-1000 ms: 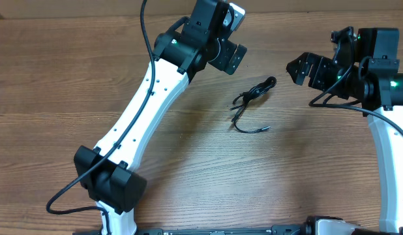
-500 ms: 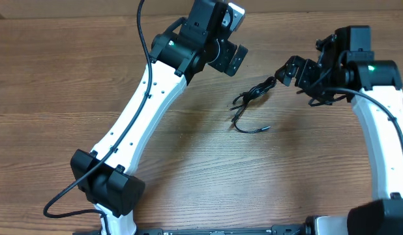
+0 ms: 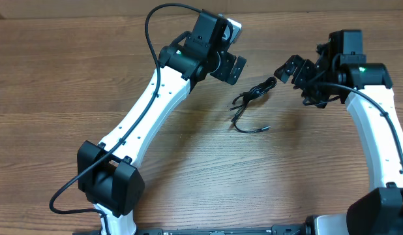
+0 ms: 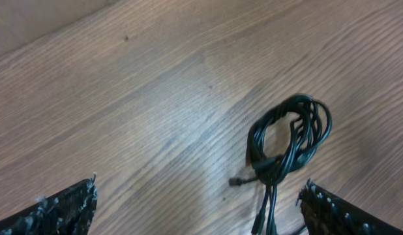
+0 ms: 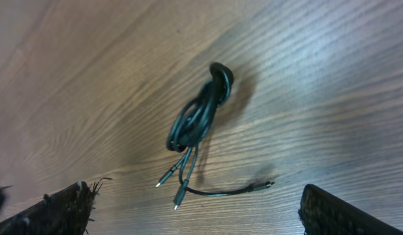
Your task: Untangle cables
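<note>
the cables [image 3: 252,98] lie bundled on the counter [image 3: 188,163] between your left hand [image 3: 231,66] and right hand [image 3: 289,69], both wide and empty, and since they look light, limp and slippery, pinch the coiled end nearest the right hand.

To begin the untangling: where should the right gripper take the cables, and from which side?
Probably the bunched loop end of the cables, from above on its right: it lies nearest the open right gripper, and the strands gather there; the tails spread flat.
</note>
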Robot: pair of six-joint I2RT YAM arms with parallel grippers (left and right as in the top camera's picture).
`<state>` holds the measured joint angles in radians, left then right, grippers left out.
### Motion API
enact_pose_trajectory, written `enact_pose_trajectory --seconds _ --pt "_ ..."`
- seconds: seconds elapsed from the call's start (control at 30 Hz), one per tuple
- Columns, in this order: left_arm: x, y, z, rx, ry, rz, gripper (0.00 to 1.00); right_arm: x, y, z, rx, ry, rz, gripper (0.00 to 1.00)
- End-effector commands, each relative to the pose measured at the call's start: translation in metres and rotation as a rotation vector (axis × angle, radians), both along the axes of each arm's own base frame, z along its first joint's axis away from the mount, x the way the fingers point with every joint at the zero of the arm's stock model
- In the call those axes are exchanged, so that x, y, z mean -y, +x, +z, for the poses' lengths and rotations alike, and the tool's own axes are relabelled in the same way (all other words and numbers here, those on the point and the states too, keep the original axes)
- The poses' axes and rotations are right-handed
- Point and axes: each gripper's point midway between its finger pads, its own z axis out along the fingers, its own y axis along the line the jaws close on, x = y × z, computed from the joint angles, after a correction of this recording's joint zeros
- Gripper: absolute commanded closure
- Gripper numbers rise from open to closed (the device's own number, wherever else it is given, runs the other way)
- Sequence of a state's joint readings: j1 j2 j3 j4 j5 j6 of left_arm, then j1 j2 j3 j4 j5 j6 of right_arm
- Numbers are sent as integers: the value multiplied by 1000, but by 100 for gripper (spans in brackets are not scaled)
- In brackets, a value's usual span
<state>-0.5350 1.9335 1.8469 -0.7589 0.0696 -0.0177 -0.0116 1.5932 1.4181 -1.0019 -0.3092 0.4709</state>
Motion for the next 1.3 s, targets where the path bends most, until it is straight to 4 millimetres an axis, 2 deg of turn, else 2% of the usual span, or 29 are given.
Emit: enact_pose_trajectory --seconds 0.0,0.2,0.27,0.43,0.63,0.8,1.03,1.07,1.17,1.27 --pt "1 -3 12 16 -28 5 1 -5 0 -19 -53 34 -13 0" --pt "0 -2 11 19 -22 11 0 -15 11 -38 -59 71 7 0" --pt "0 -1 12 21 -22 11 0 -15 17 -50 -67 69 6 0" --pt "0 -1 12 21 -22 12 0 -16 26 -64 -81 77 -9 1" --pt "0 -1 12 21 -23 11 0 -21 28 -86 -129 92 -1 15" --pt "0 -1 12 21 -23 11 0 -26 33 -91 -131 122 -7 23" --pt "0 -1 12 20 -23 11 0 -36 36 -96 -151 187 -28 24" --pt "0 -1 12 20 -22 11 0 -38 36 -97 -149 193 -28 26" --pt "0 -1 12 20 -22 11 0 -42 37 -98 -148 196 -23 40" --pt "0 -1 11 20 -22 11 0 -43 37 -99 -149 195 -21 61"
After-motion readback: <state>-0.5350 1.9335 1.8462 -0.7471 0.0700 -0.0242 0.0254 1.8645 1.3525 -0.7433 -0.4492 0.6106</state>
